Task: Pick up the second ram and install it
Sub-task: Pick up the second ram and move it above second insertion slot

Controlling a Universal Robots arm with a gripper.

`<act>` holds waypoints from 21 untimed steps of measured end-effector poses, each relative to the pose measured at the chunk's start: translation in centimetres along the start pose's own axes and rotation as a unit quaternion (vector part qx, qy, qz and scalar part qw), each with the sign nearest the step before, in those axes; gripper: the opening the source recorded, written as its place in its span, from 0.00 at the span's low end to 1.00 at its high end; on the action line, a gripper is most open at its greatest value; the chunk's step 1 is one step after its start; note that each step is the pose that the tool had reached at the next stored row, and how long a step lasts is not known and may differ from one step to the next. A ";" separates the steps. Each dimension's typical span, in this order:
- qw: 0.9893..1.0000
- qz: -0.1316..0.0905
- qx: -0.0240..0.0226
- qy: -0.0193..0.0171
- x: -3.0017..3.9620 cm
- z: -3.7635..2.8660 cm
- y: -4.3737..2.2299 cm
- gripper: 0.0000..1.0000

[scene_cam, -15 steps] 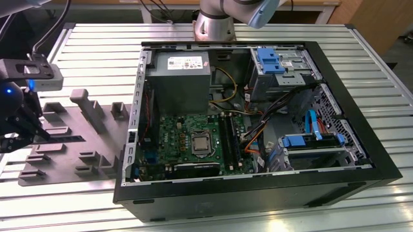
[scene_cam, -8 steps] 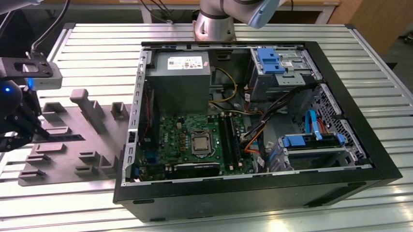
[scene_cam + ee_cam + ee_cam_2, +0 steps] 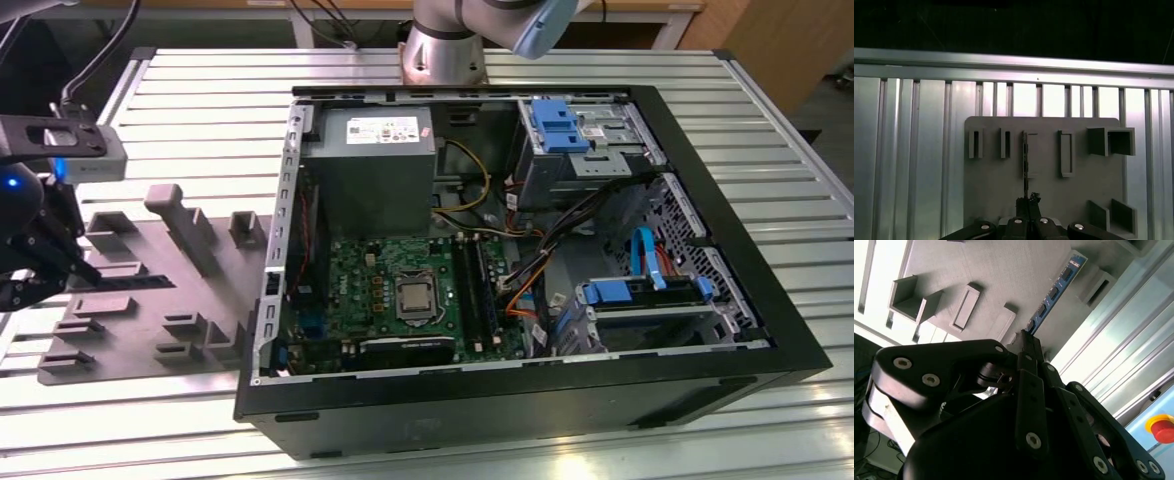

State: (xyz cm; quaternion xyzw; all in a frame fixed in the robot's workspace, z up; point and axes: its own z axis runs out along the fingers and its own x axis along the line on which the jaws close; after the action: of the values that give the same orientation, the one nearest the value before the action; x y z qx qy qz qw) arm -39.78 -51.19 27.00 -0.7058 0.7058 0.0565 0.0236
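1. The gripper is nearest the lens in both wrist views. Its black fingers are drawn together to a narrow tip and clenched on one end of the second ram.
2. From that pinch the second ram runs straight away from the fingertips, a slim blue-green strip with small dark chips along it. In the first wrist view it shows edge-on as a thin dark line rising from the gripper.
3. Under and around the stick lies the grey tray with its raised blocks and narrow slots. In the first wrist view the stick lines up with one slot near the middle of the tray (whether its lower edge sits in that slot or hangs clear of it, I cannot tell).
4. The tray rests on a ribbed metal table.
5. In the exterior view the gripper hangs over the tray at the exterior view's left edge.
6. Just beside the tray, toward the exterior view's right, an open black computer case lies on the table, with the green motherboard inside.
7. The arm's base stands on the case's far side.
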 end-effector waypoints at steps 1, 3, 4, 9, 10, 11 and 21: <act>1.000 0.000 0.000 0.000 0.00 -0.03 0.00 0.11; 1.000 0.000 0.000 -0.001 -0.01 -0.10 0.00 0.11; 1.000 0.000 0.000 -0.002 -0.01 -0.14 0.01 0.11; 1.000 0.000 0.000 -0.004 -0.04 -0.33 0.01 0.11; 1.000 0.000 0.000 -0.004 -0.04 -0.37 0.02 0.11; 1.000 0.000 0.000 -0.005 -0.05 -0.40 0.02 0.11; 1.000 0.000 0.000 -0.010 -0.09 -0.81 0.04 0.11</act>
State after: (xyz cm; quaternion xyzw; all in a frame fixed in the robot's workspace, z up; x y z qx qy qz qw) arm -39.78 -51.19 27.82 -0.7055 0.7052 0.0635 0.0306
